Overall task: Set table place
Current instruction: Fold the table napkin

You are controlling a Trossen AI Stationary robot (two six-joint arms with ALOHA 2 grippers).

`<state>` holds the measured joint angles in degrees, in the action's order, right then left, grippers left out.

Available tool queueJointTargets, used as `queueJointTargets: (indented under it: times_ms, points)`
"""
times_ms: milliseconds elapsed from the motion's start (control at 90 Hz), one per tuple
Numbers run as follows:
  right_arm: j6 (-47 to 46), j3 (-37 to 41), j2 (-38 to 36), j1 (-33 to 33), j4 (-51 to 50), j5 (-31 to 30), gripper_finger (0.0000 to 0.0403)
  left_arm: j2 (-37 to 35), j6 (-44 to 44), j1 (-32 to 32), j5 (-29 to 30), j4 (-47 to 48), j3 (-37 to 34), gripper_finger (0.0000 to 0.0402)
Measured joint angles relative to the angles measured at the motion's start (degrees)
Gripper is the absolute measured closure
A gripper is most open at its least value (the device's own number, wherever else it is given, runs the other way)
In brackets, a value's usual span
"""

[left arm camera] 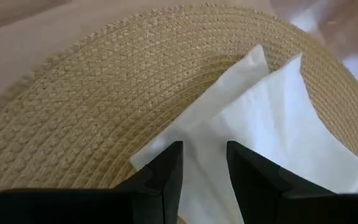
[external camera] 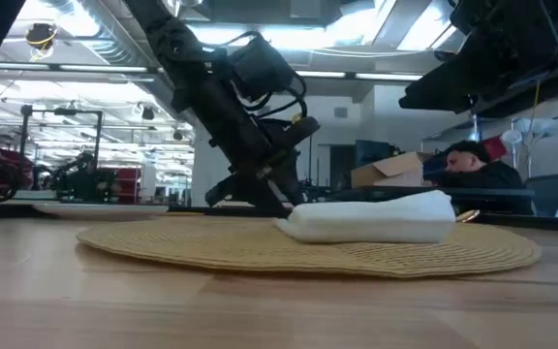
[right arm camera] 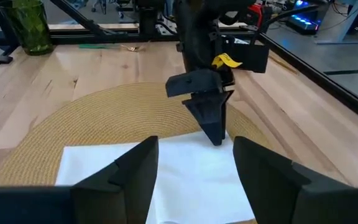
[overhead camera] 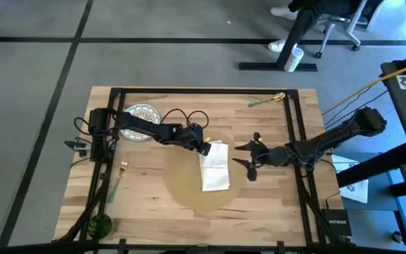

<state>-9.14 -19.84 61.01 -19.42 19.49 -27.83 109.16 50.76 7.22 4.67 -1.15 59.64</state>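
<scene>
The placemat point(overhead camera: 192, 185) and napkin point(overhead camera: 216, 166) are laid; the plate point(overhead camera: 140, 113), fork point(overhead camera: 116, 180) and glass point(overhead camera: 99, 225) wait behind the left jaws point(overhead camera: 206, 149), narrowly parted at the napkin's edge. The right jaws point(overhead camera: 251, 159) wait open nearby.

The desk point(overhead camera: 146, 190) was pale planked wood with a smooth, faintly satin finish, edged in thin black metal. Under the left claw point(left arm camera: 204, 168), the round placemat point(left arm camera: 92, 99) was coarse woven straw, matt and ridged. The white napkin point(left arm camera: 278, 130) beneath its matt black plastic-looking fingers point(left arm camera: 166, 171) looked soft and smooth.
</scene>
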Motion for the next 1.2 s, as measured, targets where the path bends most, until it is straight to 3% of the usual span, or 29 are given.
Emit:
queueJointTargets:
  times_ms: [278, 622, 1200]
  points:
    - [0.0, 0.0, 0.0, 0.0, 0.0, 0.0, 0.0207, 0.0, -1.8, 0.1, 1.4, 0.0, 0.0, 0.0301]
    - [0.0, 0.0, 0.0, 0.0, 0.0, 0.0, 0.0207, 0.0, -4.8, 0.0, 1.6, -1.5, 0.0, 0.0397]
    - [0.0, 0.0, 0.0, 0.0, -0.4, 0.0, 0.0207, -0.2, -4.7, -0.9, 1.8, -1.0, 0.0, 0.0401]
